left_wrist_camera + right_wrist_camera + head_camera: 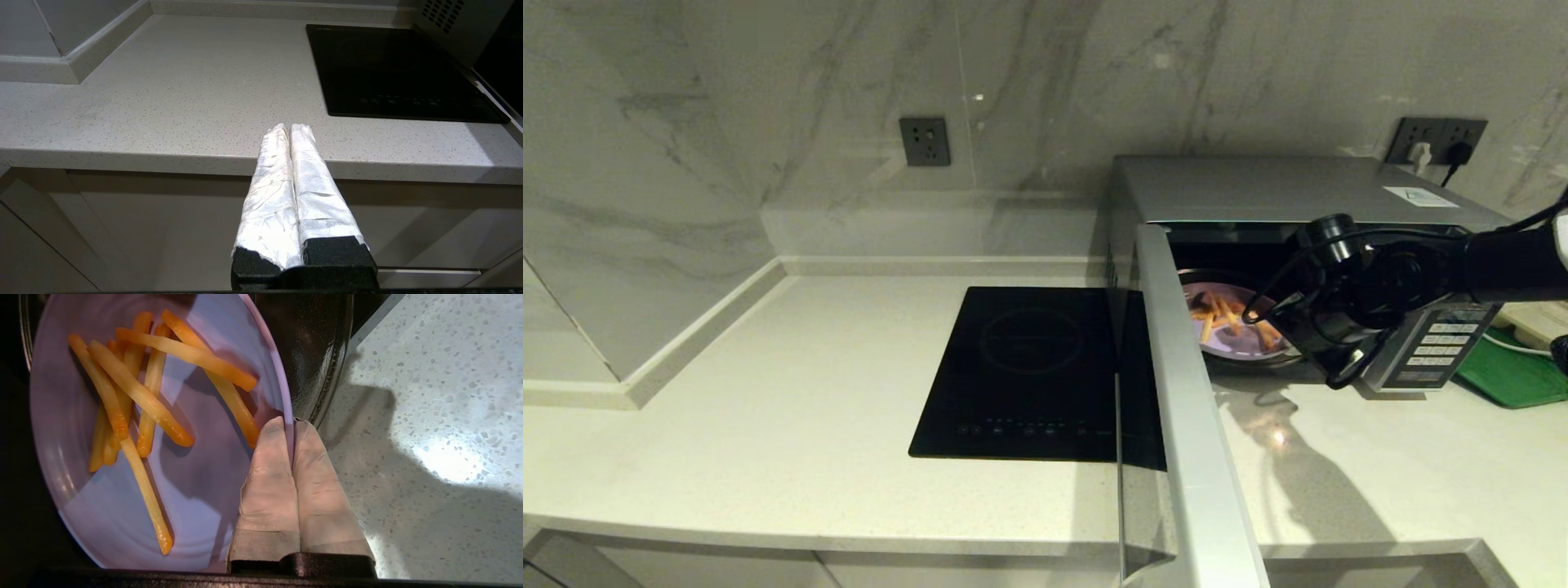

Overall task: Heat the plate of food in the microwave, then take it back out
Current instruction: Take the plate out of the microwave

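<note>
Head view: the microwave (1298,196) stands open on the worktop (768,441), the plate of food (1233,327) inside it, the right gripper (1290,327) at its rim.

Left wrist view: the left gripper (289,130) hangs at the worktop edge, fingers together.

Right wrist view: the fingers (269,473) are clamped on the plate's rim.

The microwave (1290,196) stands on the counter (768,425), right of the hob (1029,367), its door (1192,425) swung out toward the counter's front edge. The plate (1233,339) sits inside. A tray (1515,371) lies right of the microwave.
</note>
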